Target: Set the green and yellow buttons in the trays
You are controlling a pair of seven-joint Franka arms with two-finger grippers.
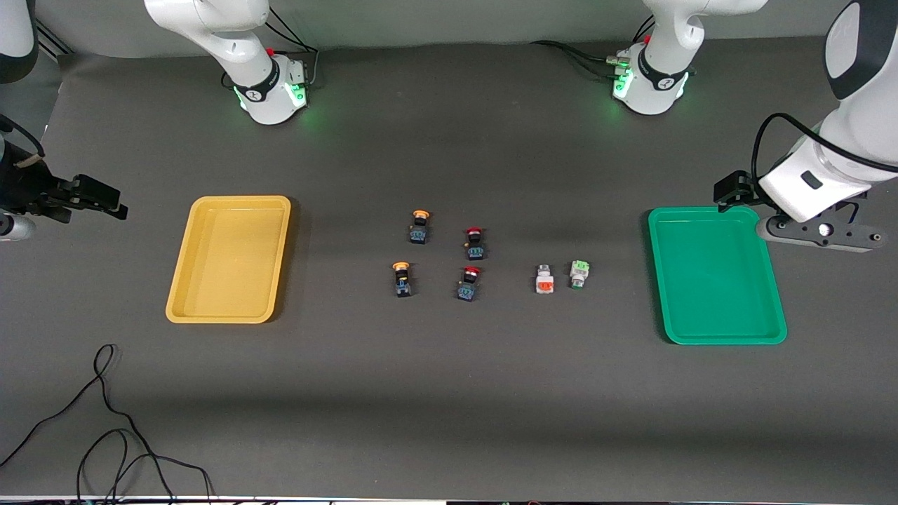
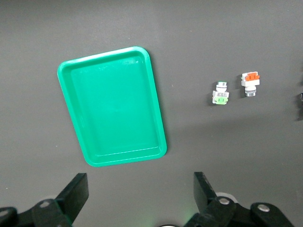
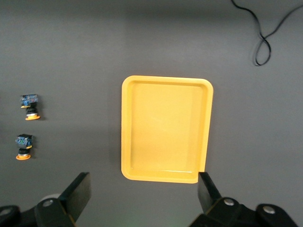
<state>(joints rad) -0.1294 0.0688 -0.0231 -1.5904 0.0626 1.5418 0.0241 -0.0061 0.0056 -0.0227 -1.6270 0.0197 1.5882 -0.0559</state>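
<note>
1. Trays sit at either end of my table: the yellow tray (image 1: 229, 259) toward the right arm's end, the green tray (image 1: 715, 275) toward the left arm's end, both with nothing in them.
2. I see two yellow-capped buttons between the trays, lying on the mat: one (image 1: 419, 226) farther from the front camera, the other (image 1: 401, 278) nearer to it.
3. Beside them, toward the green tray, lie two red-capped switches (image 1: 475, 243), also one farther and one nearer.
4. Closer to the green tray lies the green-faced button (image 1: 579, 273), white-bodied, just beside an orange-faced white switch (image 1: 544, 279); the two are apart, not touching.
5. My left gripper (image 2: 137, 198) hangs in the air over the mat at the green tray's edge; its fingers (image 2: 75, 194) stand wide apart and grasp nothing.
6. My right gripper (image 3: 142, 198) is moving over the mat beside the yellow tray, at the table's end; its fingers (image 3: 80, 191) are likewise spread and empty.
7. A black cable (image 1: 105, 421) loops on the mat near the front camera, at the right arm's end.
</note>
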